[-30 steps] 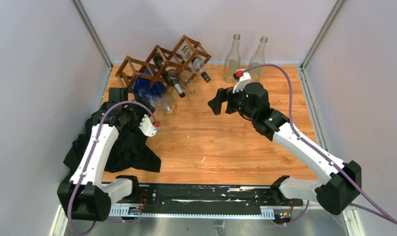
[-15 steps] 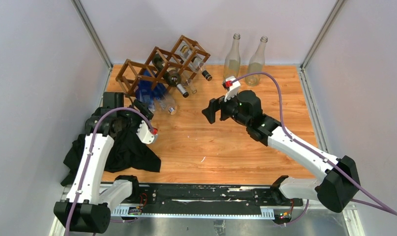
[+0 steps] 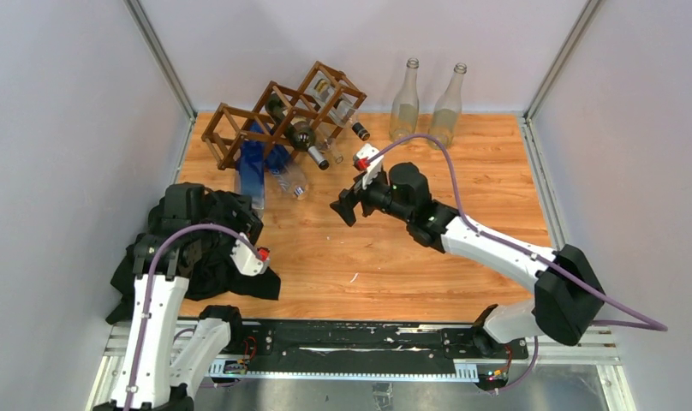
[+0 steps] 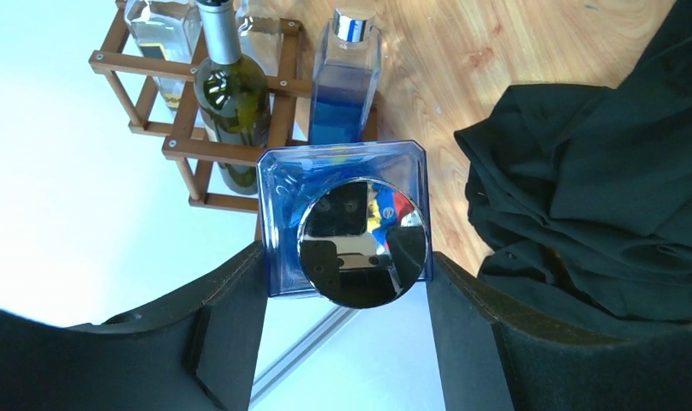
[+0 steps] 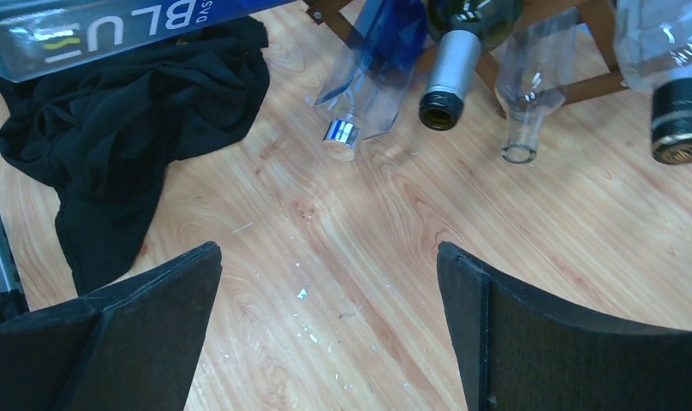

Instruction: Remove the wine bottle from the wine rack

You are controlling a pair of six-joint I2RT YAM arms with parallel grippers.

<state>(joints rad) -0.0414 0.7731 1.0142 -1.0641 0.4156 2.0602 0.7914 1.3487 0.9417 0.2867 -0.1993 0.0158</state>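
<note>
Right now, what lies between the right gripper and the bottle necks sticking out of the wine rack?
Between the right gripper and the bottle necks on the wine rack: only bare table with pale specks, seen in the right wrist view.

The wine rack (image 3: 278, 116) sits upper left of frame, two upright bottles (image 3: 404, 92) right of it. Cloth (image 3: 214, 261) lies lower left, square bottle (image 3: 251, 171) between cloth and rack.

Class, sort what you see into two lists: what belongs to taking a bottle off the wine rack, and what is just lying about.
Part of the job: wine rack; blue bottle, gripped by the left hand; right hand, open; dark green bottle in the rack.
Lying about: black cloth; clear bottles standing at the back.
</note>
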